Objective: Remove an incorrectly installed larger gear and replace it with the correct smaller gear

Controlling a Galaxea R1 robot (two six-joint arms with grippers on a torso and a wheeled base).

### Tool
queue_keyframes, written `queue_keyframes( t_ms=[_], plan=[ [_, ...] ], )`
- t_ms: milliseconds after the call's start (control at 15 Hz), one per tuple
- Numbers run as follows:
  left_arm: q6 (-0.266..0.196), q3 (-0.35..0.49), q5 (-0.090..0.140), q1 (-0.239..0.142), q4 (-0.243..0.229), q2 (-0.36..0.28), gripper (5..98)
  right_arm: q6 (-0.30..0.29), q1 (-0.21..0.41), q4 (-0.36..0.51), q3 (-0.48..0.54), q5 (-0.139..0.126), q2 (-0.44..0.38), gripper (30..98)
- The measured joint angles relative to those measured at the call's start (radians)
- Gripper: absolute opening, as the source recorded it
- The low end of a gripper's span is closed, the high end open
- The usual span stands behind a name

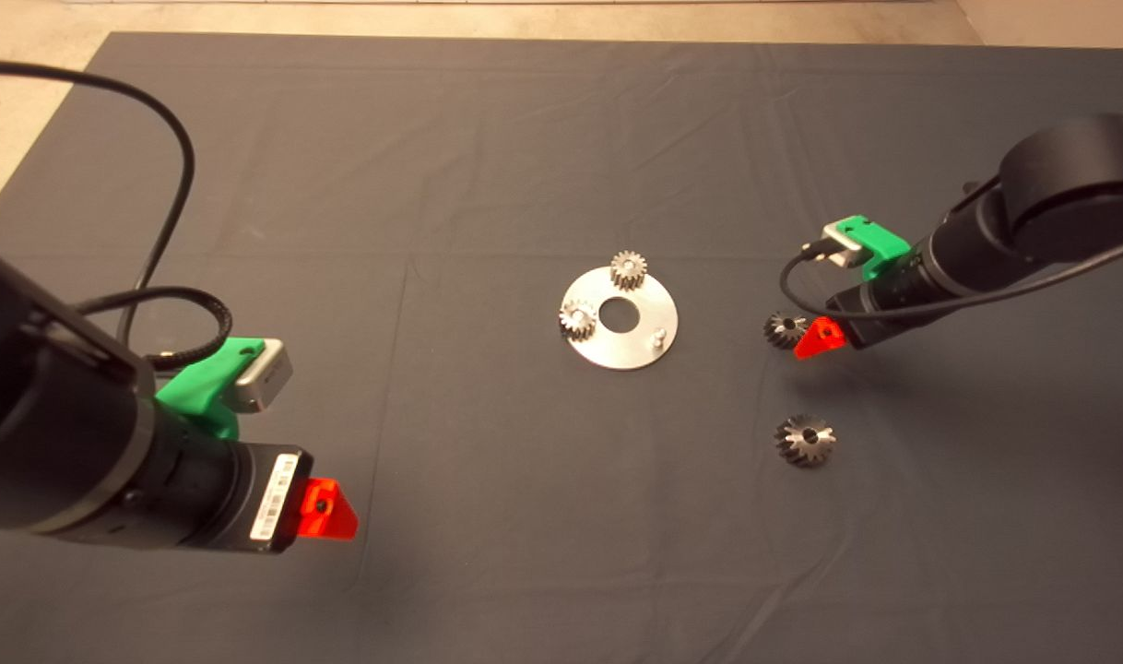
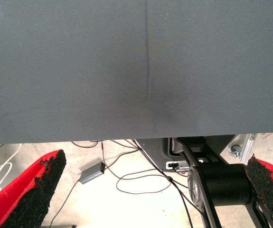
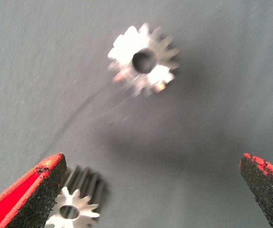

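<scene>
Right end effector [image 1: 815,339] hangs over the right half of the table's dark mat [image 1: 488,516], its red fingers [image 3: 29,194] spread wide and holding nothing. In the head view its red fingertip sits just beside the smaller gear [image 1: 785,330], a dark-steel toothed piece with a bright top face and a centre hole. The right wrist view shows that gear [image 3: 77,204] beyond the open fingers, lying on the mat, with both black pads well apart from it.

The larger gear [image 1: 805,440] lies on the mat nearer the front edge, clear of the end effector. It is a shiny silver cone-shaped gear with pointed teeth and a dark centre hole, and in the right wrist view it [image 3: 143,59] is at the lower left, beside the left pad.

Near the middle of the mat lies a round metal plate [image 1: 640,346] with a large central hole. Two pale silver small gears stand on it, one at its far edge [image 1: 628,269] and one at its left edge [image 1: 578,318]. A bare peg [image 1: 658,336] rises from the plate's right side. Nothing lies between the peg and the smaller gear.

Left end effector [image 1: 326,510] hovers over the mat's front left corner, well apart from all the gears, its fingers [image 2: 36,187] wide apart and empty. Its wrist view shows bare mat, with floor cables [image 2: 141,175] and a black robot base [image 2: 221,185] beyond.
</scene>
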Motion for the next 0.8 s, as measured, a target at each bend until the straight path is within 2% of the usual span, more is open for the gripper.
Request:
queue_keyframes(
  t_ms=[200,400,667,800],
  plan=[
    [0.000,0.000,0.000,0.000,0.000,0.000,98.2,0.000,0.000,0.000,0.000,0.005,0.000,97.0],
    [0.000,0.000,0.000,0.000,0.000,0.000,98.2,0.000,0.000,0.000,-0.009,0.023,0.017,97.0],
    [0.000,0.000,0.000,0.000,0.000,0.000,98.2,-0.001,0.000,0.000,-0.112,0.025,0.106,97.0],
    [0.000,0.000,0.000,0.000,0.000,0.000,98.2,-0.001,0.000,0.001,-0.131,0.023,0.139,97.0]
  ],
)
